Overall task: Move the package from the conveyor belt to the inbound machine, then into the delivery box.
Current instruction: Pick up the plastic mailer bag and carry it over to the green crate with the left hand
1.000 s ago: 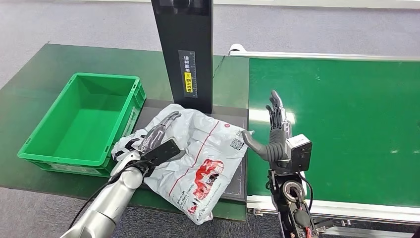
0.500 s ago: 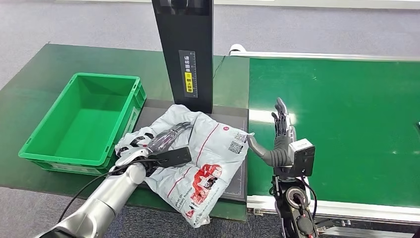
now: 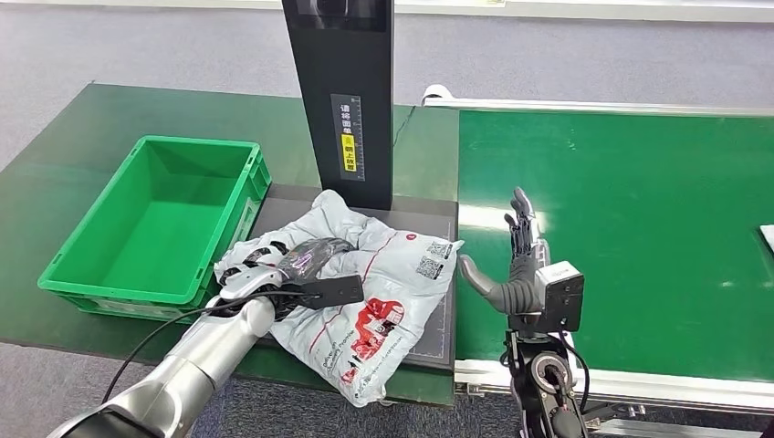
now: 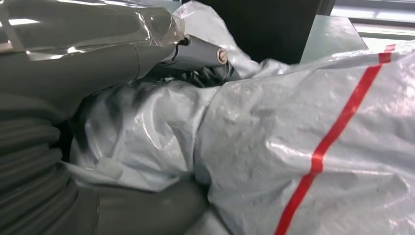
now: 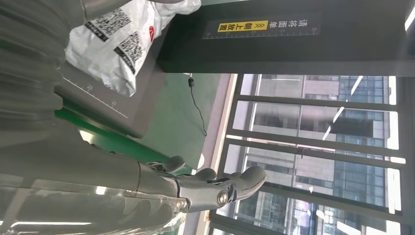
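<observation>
A grey plastic package point(image 3: 374, 292) with red print and QR labels lies crumpled on the dark plate of the inbound machine point(image 3: 443, 319), below its black upright column point(image 3: 342, 91). My left hand point(image 3: 292, 265) grips the package's left side, its fingers curled into the bunched plastic point(image 4: 147, 137). My right hand point(image 3: 513, 265) stands open and upright over the conveyor belt point(image 3: 630, 210), just right of the package and apart from it. One corner of the package point(image 5: 117, 44) shows in the right wrist view. The green delivery box point(image 3: 155, 224) sits empty to the left.
The box and machine stand on a dark green table point(image 3: 55, 146). A white item point(image 3: 767, 237) lies at the belt's far right edge. Grey floor lies beyond. A black cable point(image 3: 402, 114) runs behind the column.
My left hand has closed around the package's left side and bunched it, pulling it slightly left. My right hand has stayed about where it was, close to the package.
</observation>
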`<state>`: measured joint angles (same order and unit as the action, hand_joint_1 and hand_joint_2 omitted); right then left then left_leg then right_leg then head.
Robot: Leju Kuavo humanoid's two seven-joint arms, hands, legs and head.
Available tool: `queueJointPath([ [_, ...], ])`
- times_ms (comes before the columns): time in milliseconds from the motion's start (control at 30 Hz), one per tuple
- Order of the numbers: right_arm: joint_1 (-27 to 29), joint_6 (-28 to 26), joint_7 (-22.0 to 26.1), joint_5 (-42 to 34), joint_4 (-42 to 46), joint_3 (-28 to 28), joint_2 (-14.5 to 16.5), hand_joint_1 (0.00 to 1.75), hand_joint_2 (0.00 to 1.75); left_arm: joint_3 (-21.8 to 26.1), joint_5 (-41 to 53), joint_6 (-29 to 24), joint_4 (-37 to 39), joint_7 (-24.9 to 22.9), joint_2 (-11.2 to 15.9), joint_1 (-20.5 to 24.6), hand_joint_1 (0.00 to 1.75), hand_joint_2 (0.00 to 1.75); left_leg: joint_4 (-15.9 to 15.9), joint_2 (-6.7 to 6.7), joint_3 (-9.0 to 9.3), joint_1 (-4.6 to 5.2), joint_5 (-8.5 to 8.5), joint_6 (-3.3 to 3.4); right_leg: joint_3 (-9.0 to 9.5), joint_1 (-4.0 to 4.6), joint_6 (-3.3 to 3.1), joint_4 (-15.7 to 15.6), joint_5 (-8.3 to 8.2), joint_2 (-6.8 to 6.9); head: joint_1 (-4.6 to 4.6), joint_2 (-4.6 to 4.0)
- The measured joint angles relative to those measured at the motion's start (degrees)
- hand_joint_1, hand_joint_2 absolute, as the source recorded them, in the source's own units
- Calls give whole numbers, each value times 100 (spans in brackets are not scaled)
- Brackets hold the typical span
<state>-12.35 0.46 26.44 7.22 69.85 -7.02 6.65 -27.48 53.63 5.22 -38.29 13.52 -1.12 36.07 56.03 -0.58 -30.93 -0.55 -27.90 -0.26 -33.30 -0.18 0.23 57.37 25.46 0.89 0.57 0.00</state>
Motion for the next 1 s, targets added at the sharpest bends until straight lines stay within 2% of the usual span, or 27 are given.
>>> queueJointPath([
  [533, 104, 4, -20, 3, 116, 2, -60, 0, 175, -41, -118, 42, 0, 3, 59, 67, 175, 175, 0, 1, 9, 0, 0, 0, 7, 0, 0, 0, 0, -1, 1, 0],
  [667, 168, 3, -32, 1, 191, 2, -73, 0, 175, -41, -277, -104, -11, 75, 61, 35, 175, 175, 0, 0, 9, 0, 0, 0, 7, 0, 0, 0, 0, -1, 1, 0],
  [833, 214, 4, -43, -1, 255, 2, -104, 0, 175, -41, -467, -549, -216, 273, 100, -152, 175, 175, 0, -3, 6, 0, -1, 0, 3, 0, 0, 0, 0, -3, 0, 0],
  [1000, 234, 4, -56, 0, 288, 2, -136, 0, 175, -122, 154, -1888, -967, 245, 261, -576, 175, 175, 0, -4, -13, 0, 0, 0, -19, 1, 0, 0, 0, -3, 1, 0],
])
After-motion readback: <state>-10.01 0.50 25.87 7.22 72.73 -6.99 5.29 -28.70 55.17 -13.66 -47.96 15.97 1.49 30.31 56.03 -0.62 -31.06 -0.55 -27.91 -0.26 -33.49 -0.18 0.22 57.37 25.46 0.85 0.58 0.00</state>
